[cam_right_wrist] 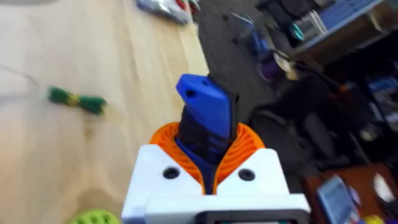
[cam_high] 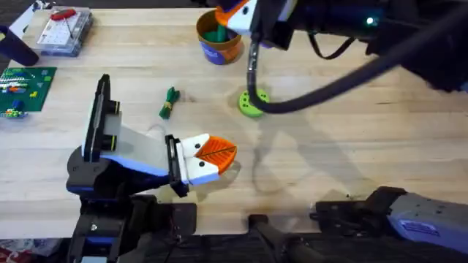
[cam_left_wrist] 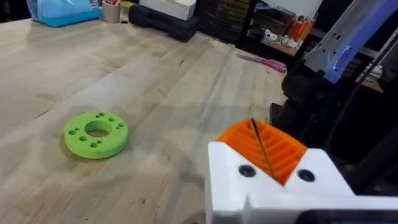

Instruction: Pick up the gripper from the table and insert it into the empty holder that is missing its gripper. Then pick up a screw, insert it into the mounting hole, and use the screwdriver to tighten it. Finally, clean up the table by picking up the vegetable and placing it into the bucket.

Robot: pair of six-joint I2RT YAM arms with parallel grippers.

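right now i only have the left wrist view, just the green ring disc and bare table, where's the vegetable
Observer: The vegetable lies on the table, left of the ring disc in the overhead view and apart from it.
Operator: is the right gripper free
Observer: No, the right gripper is shut on the screwdriver.
Operator: where's that gripper
Observer: It hangs beside the bucket at the table's far edge.
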